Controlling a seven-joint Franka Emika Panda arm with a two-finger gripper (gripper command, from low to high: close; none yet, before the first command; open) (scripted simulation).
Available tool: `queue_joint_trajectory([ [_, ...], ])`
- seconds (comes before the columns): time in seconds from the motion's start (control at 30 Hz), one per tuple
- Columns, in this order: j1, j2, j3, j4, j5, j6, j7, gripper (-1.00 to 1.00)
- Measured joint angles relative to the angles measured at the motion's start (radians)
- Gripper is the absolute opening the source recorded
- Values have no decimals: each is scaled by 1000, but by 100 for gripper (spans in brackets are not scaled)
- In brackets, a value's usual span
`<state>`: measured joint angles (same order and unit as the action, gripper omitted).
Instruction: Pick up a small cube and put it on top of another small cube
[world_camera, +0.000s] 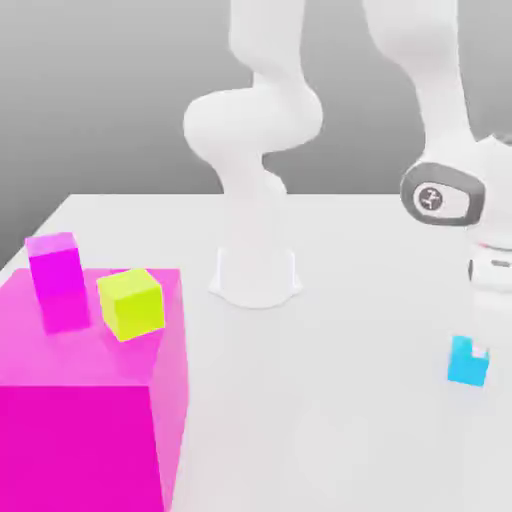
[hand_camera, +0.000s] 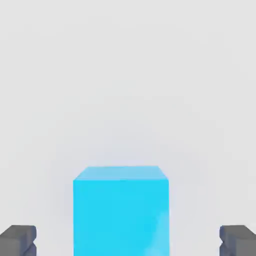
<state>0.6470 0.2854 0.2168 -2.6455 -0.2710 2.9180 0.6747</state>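
One matte blue cube (world_camera: 467, 363), unheld

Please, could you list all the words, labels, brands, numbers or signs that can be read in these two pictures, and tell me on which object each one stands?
No word, brand or number can be read.
Round dark badge with a pale mark, on the robot arm: too small to read.
Small dark mark on the white housing near the gripper: too small to read.
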Motion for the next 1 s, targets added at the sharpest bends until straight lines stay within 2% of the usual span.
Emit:
queue_joint_trajectory([
  [0.03, 29, 35, -34, 7, -23, 28, 18, 0],
  [0.07, 41, 56, -50, 12, -40, 44, 31, -100],
  [0.3, 39, 54, -48, 12, -41, 42, 32, -100],
  [0.43, -24, -69, 41, -16, 71, -52, -54, -100],
  [0.53, -41, -133, 59, -7, 122, -111, -92, -100],
  [1.0, -395, -457, -133, 52, -26, -319, 313, -100],
])
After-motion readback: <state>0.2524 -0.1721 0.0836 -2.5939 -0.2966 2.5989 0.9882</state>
